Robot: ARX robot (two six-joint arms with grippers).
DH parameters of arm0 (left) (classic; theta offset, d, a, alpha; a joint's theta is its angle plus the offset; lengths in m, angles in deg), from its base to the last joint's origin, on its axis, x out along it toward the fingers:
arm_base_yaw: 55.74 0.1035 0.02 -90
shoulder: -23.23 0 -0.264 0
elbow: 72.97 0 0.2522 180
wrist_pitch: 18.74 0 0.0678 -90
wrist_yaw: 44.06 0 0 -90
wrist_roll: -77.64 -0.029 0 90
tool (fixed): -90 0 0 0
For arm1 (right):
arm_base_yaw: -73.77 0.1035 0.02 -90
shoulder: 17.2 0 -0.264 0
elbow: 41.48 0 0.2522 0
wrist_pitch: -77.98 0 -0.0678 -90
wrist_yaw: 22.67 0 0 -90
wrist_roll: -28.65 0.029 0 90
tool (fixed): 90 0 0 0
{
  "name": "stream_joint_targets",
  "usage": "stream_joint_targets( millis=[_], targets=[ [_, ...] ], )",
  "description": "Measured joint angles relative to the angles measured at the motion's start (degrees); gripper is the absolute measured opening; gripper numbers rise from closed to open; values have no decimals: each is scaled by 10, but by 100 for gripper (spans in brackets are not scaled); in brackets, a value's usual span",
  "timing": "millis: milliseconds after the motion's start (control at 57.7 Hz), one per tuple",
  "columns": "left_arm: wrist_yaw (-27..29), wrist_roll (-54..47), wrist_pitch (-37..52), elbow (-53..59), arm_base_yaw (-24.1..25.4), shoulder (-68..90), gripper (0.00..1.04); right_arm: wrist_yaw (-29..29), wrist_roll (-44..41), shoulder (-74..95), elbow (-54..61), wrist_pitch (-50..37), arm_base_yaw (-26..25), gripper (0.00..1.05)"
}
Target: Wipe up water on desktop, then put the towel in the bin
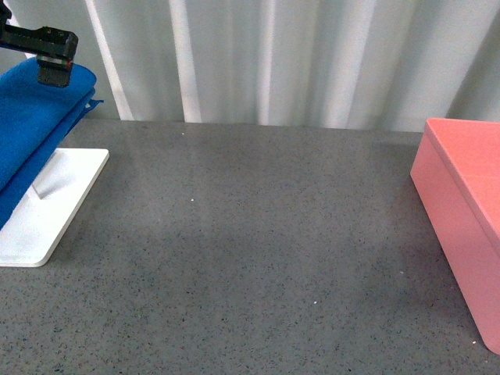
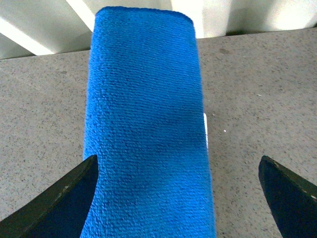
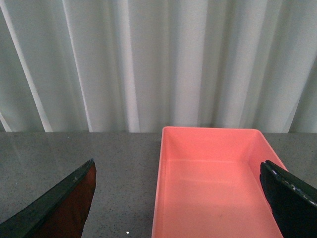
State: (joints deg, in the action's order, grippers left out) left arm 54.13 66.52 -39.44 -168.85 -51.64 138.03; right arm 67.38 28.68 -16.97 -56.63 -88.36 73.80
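Blue microfibre, the towel (image 2: 143,99) hung folded over the rack at the far left of the desktop (image 1: 250,234), above the rack's white base (image 1: 47,211). The left gripper (image 2: 178,158) stood right over the towel's upper end with its jaws spread wide and nothing clamped. Whether it touched the cloth could not be told.

From the left wrist, the towel's long axis ran straight ahead between the two fingers (image 2: 59,203), across their closing line, so the jaws straddled its width. The fold sat off-centre, its edge against one finger and well apart from the other.

The left arm was plainly the nearer one. The next move probably called for a short drop and a squeeze across the fold.

The right gripper (image 3: 178,162) hung released and empty above the bin (image 1: 453,226), far off at the right edge, with the whole desktop between it and the towel. The bin looked empty. No puddle could be made out on the speckled grey surface.
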Motion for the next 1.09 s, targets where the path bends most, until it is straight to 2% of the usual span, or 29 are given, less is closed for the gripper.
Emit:
stream_joint_targets(
  millis=[260,433,641,762,901,1092],
  targets=[
    [26,-4,34,-8,19,37,98,0,0,0,0,0,0,98],
    [20,3,38,-2,19,40,96,0,0,0,0,0,0,98],
    [16,26,21,11,18,40,59,0,0,0,0,0,0,98],
    [30,33,33,25,21,40,31,0,0,0,0,0,0,98],
    [36,37,38,34,18,29,8,0,0,0,0,0,0,98],
    [-9,56,5,49,6,-12,6,0,0,0,0,0,0,98]
  ],
)
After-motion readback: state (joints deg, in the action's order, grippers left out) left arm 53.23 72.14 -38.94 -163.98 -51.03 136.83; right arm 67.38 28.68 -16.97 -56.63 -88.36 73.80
